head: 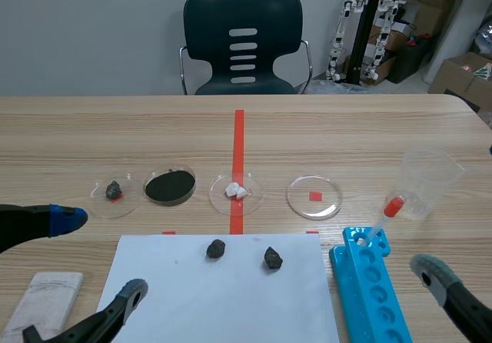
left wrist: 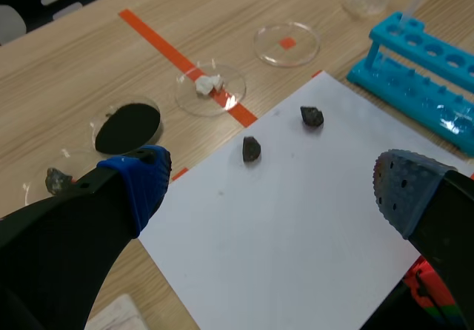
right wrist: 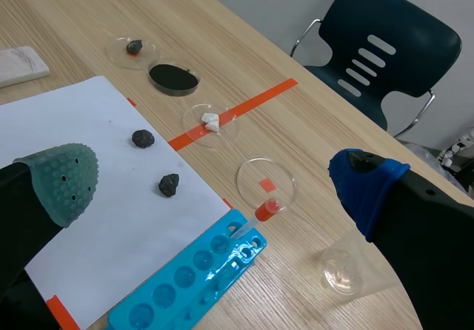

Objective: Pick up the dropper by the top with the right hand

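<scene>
Nothing of the pick-up is showing as done yet. At the tabletop's near right corner the right gripper (right wrist: 213,183) is hanging with its fingers spread wide and nothing between them, so it is not touching the dropper at all. By the near left edge the left gripper (head: 98,254) is gaping in the same way, empty. It is sitting beside the left edge of the white paper sheet (head: 223,301), with a white marbled tile lying at the near left corner.

Just ahead of the right gripper, the blue test tube rack (head: 367,289) is lying along the sheet's right edge, running away from the near edge. The dropper (head: 386,220) is standing in the rack's farthest hole and leaning toward the tabletop's right edge. Its red bulb (head: 393,206) is pointing up with nothing holding it.

Two dark stones (head: 216,248) are resting on the sheet's far part. Beyond them, four petri dishes (head: 300,193) are lining up across the middle of the tabletop. A clear plastic beaker (head: 427,181) is standing close behind the bulb, toward the right edge, and the approach will probably need to avoid it.

As I judge it, the whole task is still waiting — moving the right gripper to the bulb, closing on the top, and lifting the dropper out of the rack.
</scene>
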Controlling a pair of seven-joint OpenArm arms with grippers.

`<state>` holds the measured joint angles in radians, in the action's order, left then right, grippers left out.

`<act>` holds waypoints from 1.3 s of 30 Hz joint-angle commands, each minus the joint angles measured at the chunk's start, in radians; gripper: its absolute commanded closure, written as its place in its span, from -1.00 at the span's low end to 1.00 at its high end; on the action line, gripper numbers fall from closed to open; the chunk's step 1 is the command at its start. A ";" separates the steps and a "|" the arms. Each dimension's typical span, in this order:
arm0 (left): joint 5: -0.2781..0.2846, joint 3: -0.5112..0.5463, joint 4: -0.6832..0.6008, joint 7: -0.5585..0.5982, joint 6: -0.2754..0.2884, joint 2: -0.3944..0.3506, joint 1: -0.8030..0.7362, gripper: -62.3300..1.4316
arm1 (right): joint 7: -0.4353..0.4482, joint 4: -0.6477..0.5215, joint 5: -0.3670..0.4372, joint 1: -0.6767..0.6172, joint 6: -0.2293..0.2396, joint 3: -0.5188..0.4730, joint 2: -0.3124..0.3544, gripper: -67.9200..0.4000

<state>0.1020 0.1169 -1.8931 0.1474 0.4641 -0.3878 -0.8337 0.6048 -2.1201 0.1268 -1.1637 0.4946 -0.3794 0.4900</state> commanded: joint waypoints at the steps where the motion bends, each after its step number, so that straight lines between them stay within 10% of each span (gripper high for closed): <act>1: 0.010 0.003 -0.010 0.009 -0.006 0.005 0.003 -0.84 | 0.014 -0.014 0.014 0.003 0.000 0.001 -0.003 -1.00; 18: 0.010 0.003 -0.010 0.013 -0.006 0.005 0.003 -0.84 | -0.021 -0.014 0.014 -0.002 -0.006 0.001 -0.003 -1.00; 27: 0.010 0.003 -0.010 0.013 -0.006 0.005 0.003 -0.84 | -0.086 0.037 0.015 -0.061 -0.204 -0.005 -0.053 -1.00; 39: 0.010 0.003 -0.010 0.013 -0.006 0.005 0.003 -0.84 | -0.005 0.355 0.061 0.098 -0.203 -0.005 -0.057 -1.00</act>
<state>0.1020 0.1165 -1.8931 0.1459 0.4641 -0.3878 -0.8310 0.5816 -1.7473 0.1761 -1.0851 0.2863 -0.3794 0.4282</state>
